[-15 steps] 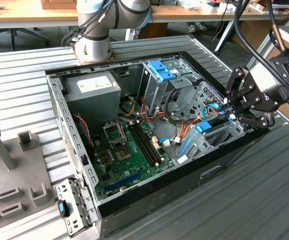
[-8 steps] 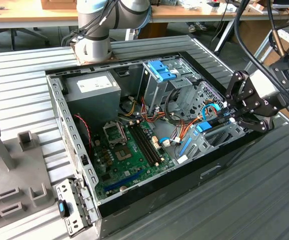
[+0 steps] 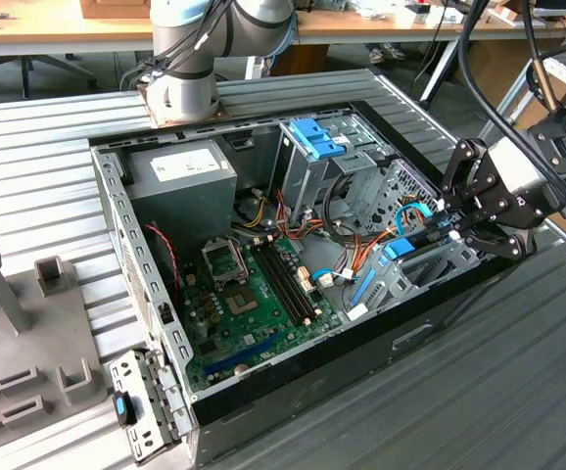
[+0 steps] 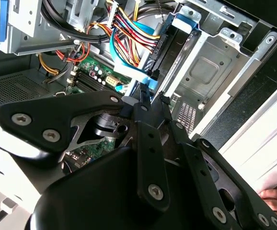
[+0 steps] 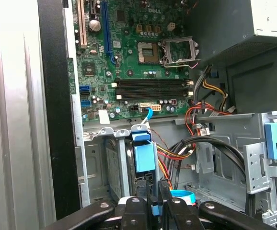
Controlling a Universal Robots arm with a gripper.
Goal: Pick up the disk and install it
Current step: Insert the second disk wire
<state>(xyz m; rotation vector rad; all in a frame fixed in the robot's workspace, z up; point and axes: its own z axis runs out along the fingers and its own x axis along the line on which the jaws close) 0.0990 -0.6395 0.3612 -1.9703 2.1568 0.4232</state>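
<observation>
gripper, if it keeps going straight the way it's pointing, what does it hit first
Most likely the blue plastic tab by the drive bay, directly ahead of the gripper in the first wrist view. Depth is unclear; it may already touch.

Matt black hand (image 3: 456, 223), ribbed grey metal table (image 3: 58, 157), blue plastic latch (image 3: 314, 137)

My exterior view looks down from high and well back onto the open computer case (image 3: 263, 255), arm base (image 3: 180, 93) at twelve o'clock and gripper (image 3: 456, 223) at three o'clock. My first wrist view sits close, facing over the drive bay (image 5: 129, 163) toward the motherboard (image 5: 138, 62). My second wrist view peers past the gripper linkage (image 4: 148, 158). Both wrist views share the coloured cable bundle (image 4: 133, 36).
</observation>
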